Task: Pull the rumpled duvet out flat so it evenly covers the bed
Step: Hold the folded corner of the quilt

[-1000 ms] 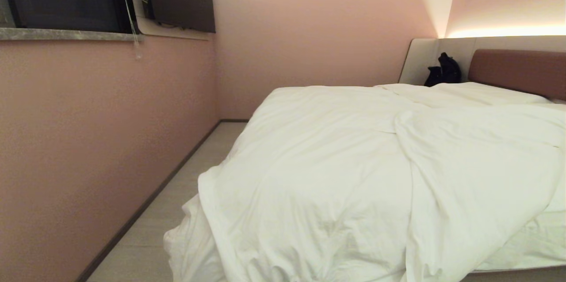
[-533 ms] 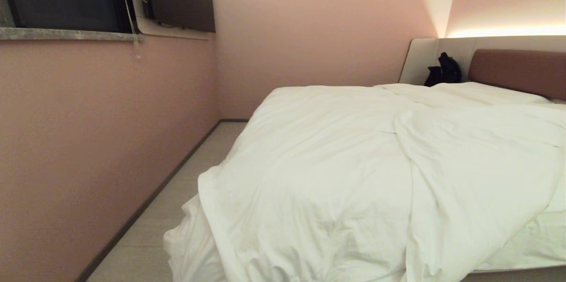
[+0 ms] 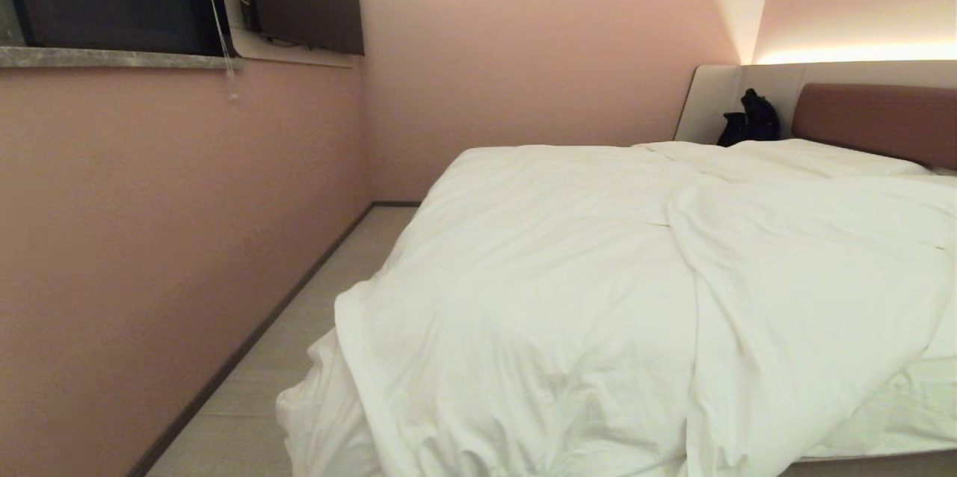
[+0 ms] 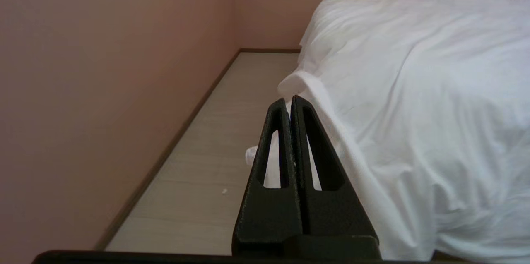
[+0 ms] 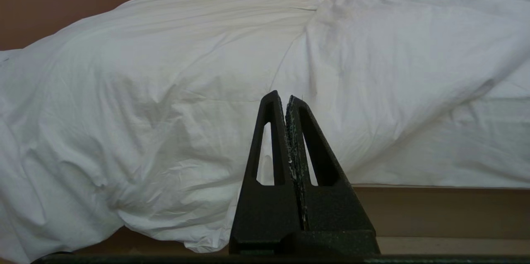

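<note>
A rumpled duvet (image 3: 598, 297) lies bunched across the bed (image 3: 875, 118). Near the duvet, the left end effector (image 4: 288, 99) and right end effector (image 5: 281, 95) are both pinched closed, empty.

Duvet (image 3: 598, 290) lies on the bed (image 3: 867, 466), spilling over its near left corner toward the floor (image 3: 299, 357). Wall (image 3: 172, 238) left of that floor strip. Headboard (image 3: 875, 118) behind the bed, bag (image 3: 750, 119) left of it. My grippers face the bed's near edge.

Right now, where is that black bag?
In the head view the black bag sits at the far right, at the head of the bed, against the pale panel beside the reddish headboard.
</note>
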Robot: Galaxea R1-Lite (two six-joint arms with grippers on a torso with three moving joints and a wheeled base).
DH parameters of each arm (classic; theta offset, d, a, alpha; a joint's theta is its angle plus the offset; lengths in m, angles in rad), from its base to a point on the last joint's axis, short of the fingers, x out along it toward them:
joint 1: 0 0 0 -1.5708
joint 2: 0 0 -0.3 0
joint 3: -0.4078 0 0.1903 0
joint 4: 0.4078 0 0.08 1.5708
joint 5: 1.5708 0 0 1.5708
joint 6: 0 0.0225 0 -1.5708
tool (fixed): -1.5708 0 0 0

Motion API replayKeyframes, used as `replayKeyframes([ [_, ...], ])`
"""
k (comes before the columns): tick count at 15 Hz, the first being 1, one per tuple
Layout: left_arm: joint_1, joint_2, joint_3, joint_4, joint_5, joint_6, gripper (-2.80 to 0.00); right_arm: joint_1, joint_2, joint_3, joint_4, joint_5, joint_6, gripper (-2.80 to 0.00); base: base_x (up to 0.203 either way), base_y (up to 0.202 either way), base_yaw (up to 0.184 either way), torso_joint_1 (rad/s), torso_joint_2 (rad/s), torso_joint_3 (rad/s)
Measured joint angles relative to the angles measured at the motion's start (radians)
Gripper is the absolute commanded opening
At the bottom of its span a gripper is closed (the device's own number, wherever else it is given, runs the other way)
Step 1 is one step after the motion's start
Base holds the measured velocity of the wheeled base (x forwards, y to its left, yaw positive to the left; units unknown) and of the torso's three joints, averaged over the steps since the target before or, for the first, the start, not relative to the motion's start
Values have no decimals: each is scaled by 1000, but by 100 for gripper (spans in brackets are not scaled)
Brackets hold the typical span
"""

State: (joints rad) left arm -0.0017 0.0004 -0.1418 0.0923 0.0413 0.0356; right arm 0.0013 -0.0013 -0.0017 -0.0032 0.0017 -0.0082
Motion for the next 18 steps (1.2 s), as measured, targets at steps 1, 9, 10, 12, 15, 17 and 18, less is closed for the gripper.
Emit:
replayKeyframes([
  [1,0,0,36,-20,0,11,-280,0,0,0,0,0,0,-280,0,0,0,0,0,0],
  [9,0,0,117,-37,-37,11,-280,0,0,0,0,-1,0,-280,0,0,0,0,0,0],
  [10,0,0,121,-37,-38,11,-280,0,2,0,0,0,0,-280,0,0,0,0,0,0],
  [12,0,0,125,-39,-38,5,-280,0,3,0,-2,0,1,-280,0,0,0,0,0,0],
  [15,0,0,126,-39,-37,-20,-280,0,2,1,-1,0,4,-280,0,0,0,0,0,0],
  [17,0,0,126,-40,-33,-43,-280,0,2,2,-1,0,5,-280,0,0,0,0,0,0],
  [18,0,0,126,-40,-33,-44,-280,0,2,2,-1,0,4,-280,0,0,0,0,0,0],
])
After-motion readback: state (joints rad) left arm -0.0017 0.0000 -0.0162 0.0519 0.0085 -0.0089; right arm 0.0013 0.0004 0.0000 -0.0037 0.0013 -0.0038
